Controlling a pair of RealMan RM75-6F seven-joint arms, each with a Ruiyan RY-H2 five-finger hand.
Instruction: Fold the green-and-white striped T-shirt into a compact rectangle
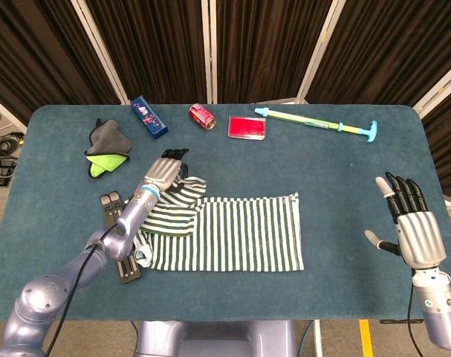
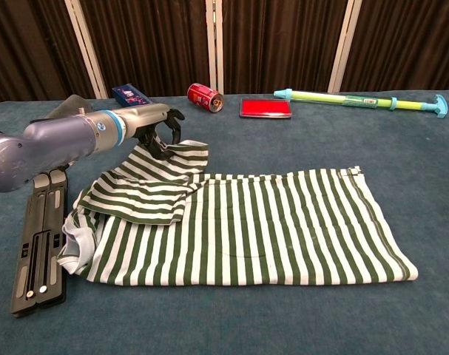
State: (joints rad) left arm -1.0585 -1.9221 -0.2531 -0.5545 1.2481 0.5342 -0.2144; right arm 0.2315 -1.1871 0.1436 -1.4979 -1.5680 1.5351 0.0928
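Off my right hand (image 1: 417, 232) I see plain blue table (image 1: 344, 193) on every side, and the table's right edge runs just outboard of it; that hand is well apart from the striped T-shirt (image 1: 232, 234) and is held about level with fingers spread, grasping nothing. Around my left hand (image 1: 166, 169) the room is tighter: a blue box (image 1: 149, 117) and a red can (image 1: 202, 116) lie beyond its fingertips, a green and grey cloth (image 1: 106, 149) off to its outer side, and a black flat tool (image 2: 38, 240) lies beside its forearm.

The shirt lies flat between my two hands, nearer the left one, already doubled into a wide band with one sleeve (image 2: 154, 188) folded over the body.

My left arm reaches forward low over the table, the hand at the sleeve's far corner, fingers curled downward; I cannot tell whether they pinch the cloth.
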